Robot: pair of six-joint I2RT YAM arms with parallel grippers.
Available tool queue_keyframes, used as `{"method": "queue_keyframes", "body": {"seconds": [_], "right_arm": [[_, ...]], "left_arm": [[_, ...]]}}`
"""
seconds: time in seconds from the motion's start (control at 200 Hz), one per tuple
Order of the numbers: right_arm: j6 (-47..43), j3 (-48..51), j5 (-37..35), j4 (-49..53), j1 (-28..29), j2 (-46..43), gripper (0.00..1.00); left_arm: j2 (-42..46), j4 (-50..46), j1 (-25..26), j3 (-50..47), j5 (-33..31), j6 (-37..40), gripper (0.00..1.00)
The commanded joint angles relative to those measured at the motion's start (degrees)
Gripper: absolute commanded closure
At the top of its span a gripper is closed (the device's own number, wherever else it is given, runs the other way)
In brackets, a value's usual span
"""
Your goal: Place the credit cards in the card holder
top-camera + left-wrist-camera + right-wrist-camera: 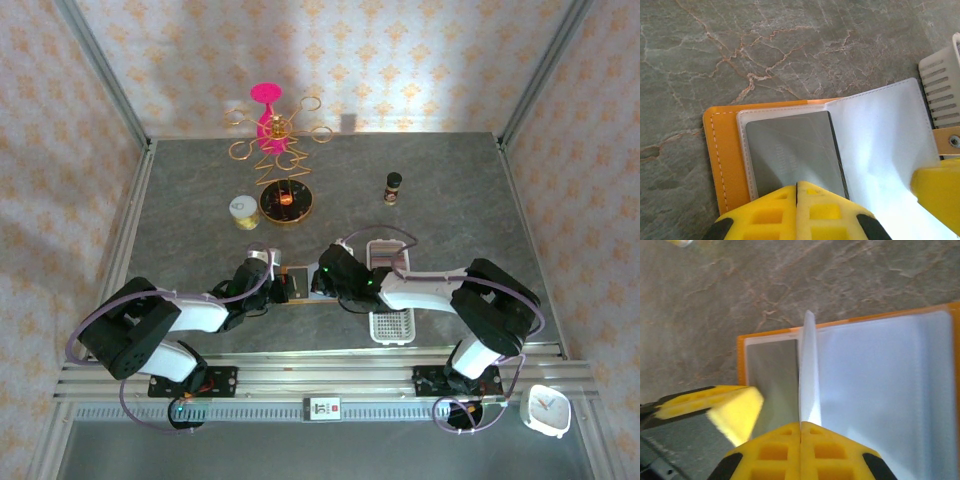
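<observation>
- The left gripper point(796, 192) has its yellow jaws pressed together, with only a thin seam between them.
- Its tips sit at the near edge of a grey card point(790, 155). I cannot tell whether they pinch that edge or only rest on it.
- The card lies flat in the left clear pocket of the holder point(725, 155), which lies open on the table point(765, 50) with its orange cover down.
- The right gripper point(800, 432) is closed on a clear sleeve point(809, 365), and the leaf stands on edge, rising out of the seam between its fingers.
- That sleeve parts the card's pocket on its left from a wide, pale leaf on its right.
- In the right wrist view, the left gripper's finger lies low at the left, over the card's corner.
- From above, both grippers meet at the holder point(296, 283), near the middle of the table's near edge.
- The holder's tab point(950, 140), with a snap, sticks out on the side toward the tray point(940, 85).
- The tray is white and slotted, just beside the holder and partly under the right arm.
- Far back stand a gold wire stand point(275, 135) and a small bottle point(394, 187), well apart from the holder.
</observation>
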State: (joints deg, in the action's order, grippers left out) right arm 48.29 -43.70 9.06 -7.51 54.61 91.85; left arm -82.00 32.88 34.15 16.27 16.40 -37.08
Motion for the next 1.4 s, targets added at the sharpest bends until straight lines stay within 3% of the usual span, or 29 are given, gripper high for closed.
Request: {"method": "queue_keyframes", "body": {"seconds": [0.0, 0.205, 0.38, 0.601, 0.781, 1.041, 1.216, 1.396], "right_arm": [[1.1, 1.3, 2.1, -6.1, 0.6, -0.4, 0.93], [2.2, 1.2, 3.5, -10.2, 0.8, 1.0, 0.83], [3.4, 1.3, 3.5, -12.7, 0.8, 1.6, 0.8], [4.5, 1.2, 3.8, -14.5, 0.8, 3.6, 0.78], [4.8, 0.5, 3.9, -14.1, 0.8, 5.2, 0.78], [4.4, -0.7, 4.0, -11.2, 0.8, 7.8, 0.85], [0.2, -1.4, 0.7, -8.8, 1.3, 4.8, 0.87], [-14.3, -2.4, -8.1, -1.5, 1.3, -6.3, 0.85]], "left_arm": [[-0.9, 0.8, 0.7, -0.6, 0.9, -0.4, 1.0], [-0.4, 0.6, 0.7, -0.8, -0.2, -0.5, 1.0], [0.4, 0.6, 0.7, -0.9, -0.6, -0.8, 1.0], [4.7, 0.5, 0.6, -2.5, -3.7, -1.5, 0.83], [10.5, -2.0, 0.6, -4.0, -9.8, -1.9, 0.74], [19.5, -4.1, 0.6, -7.1, -17.5, -3.2, 0.76], [21.0, -0.2, 0.6, -8.7, -13.4, -3.2, 0.76], [19.4, 4.4, 0.6, -8.8, -7.0, -2.8, 0.76]]}}
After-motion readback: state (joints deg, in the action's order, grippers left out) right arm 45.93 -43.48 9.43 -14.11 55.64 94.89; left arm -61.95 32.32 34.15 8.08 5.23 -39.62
